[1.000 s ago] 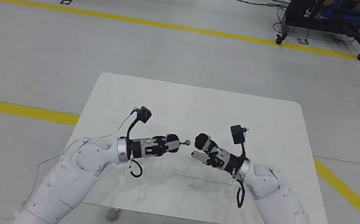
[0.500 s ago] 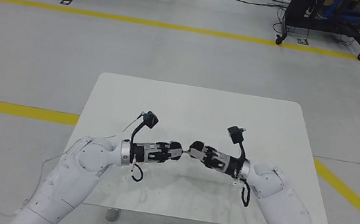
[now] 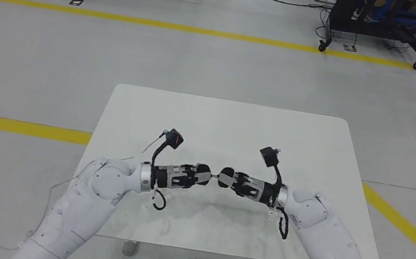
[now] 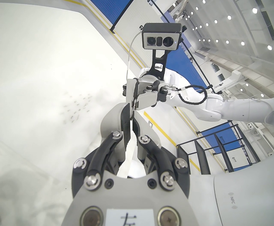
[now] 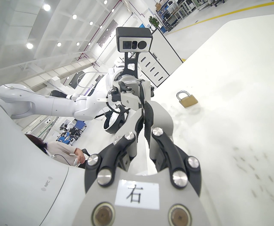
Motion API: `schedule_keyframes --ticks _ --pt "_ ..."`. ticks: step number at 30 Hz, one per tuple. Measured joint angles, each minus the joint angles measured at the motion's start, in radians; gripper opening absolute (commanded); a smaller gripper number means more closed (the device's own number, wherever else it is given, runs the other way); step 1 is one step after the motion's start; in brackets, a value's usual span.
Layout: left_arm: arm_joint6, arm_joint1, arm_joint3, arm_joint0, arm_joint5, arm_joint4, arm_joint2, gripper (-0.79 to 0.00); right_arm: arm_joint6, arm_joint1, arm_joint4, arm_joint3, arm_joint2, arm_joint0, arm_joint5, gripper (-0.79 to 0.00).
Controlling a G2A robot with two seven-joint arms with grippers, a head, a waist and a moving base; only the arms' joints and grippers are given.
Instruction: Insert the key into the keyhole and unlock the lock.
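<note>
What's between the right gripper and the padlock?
Nothing. In the right wrist view, only bare table shows between the right gripper and the padlock lying on it.

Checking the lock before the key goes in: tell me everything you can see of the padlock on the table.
The padlock has a brass-coloured, metal-looking block body and a silvery curved shackle that looks closed. It lies flat on the white table, and nothing touches it. Its keyhole cannot be seen.
</note>
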State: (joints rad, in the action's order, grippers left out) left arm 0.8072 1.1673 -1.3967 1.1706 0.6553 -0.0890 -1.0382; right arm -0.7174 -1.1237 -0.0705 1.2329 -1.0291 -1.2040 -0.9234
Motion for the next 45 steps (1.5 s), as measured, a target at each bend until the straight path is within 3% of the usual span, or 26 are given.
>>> schedule_keyframes --ticks 2,3,4,13,24,26,29,32,35,38,42,45 --pt "-0.001 -0.001 -0.001 0.0 -0.001 0.001 0.003 -0.745 0.001 0.001 -0.001 0.0 0.0 0.0 -0.003 -0.785" --pt "-0.001 -0.001 -0.001 0.0 -0.003 0.003 0.003 -0.397 0.001 0.002 0.0 0.0 0.0 0.0 -0.004 -0.785" --pt "-0.004 -0.001 -0.001 -0.001 -0.005 0.004 0.003 0.0 0.001 0.002 0.0 -0.001 0.001 0.0 -0.004 -0.785" --pt "-0.095 -0.006 -0.004 0.008 -0.01 0.005 -0.029 0.0 0.063 0.007 -0.024 -0.016 -0.026 -0.012 -0.055 -0.785" --pt "-0.096 -0.008 -0.023 0.002 -0.008 -0.018 -0.03 0.0 0.114 0.014 -0.054 -0.011 -0.062 -0.034 -0.089 -0.785" --pt "-0.119 -0.018 -0.076 0.002 -0.039 -0.124 -0.062 0.0 0.114 0.014 -0.054 -0.011 -0.062 -0.034 -0.089 -0.785" --pt "-0.116 -0.045 -0.199 0.059 -0.078 -0.314 -0.158 0.0 0.114 0.014 -0.054 -0.011 -0.062 -0.034 -0.089 -0.785" --pt "0.024 -0.076 -0.344 0.133 -0.107 -0.509 -0.232 0.0 0.114 0.014 -0.054 -0.011 -0.062 -0.034 -0.089 -0.785" --pt "0.172 -0.093 -0.412 0.185 -0.135 -0.631 -0.249 0.0 0.114 0.014 -0.054 -0.011 -0.062 -0.034 -0.089 -0.785" --pt "0.219 -0.097 -0.371 0.187 -0.156 -0.669 -0.236 0.0 0.114 0.014 -0.054 -0.011 -0.062 -0.034 -0.089 -0.785" --pt "0.178 -0.092 -0.301 0.162 -0.182 -0.7 -0.195 -0.009 0.114 0.014 -0.054 -0.011 -0.062 -0.034 -0.089 -0.785" --pt "0.155 -0.088 -0.273 0.145 -0.218 -0.733 -0.17 -0.095 0.114 0.014 -0.054 -0.011 -0.062 -0.034 -0.089 -0.785"
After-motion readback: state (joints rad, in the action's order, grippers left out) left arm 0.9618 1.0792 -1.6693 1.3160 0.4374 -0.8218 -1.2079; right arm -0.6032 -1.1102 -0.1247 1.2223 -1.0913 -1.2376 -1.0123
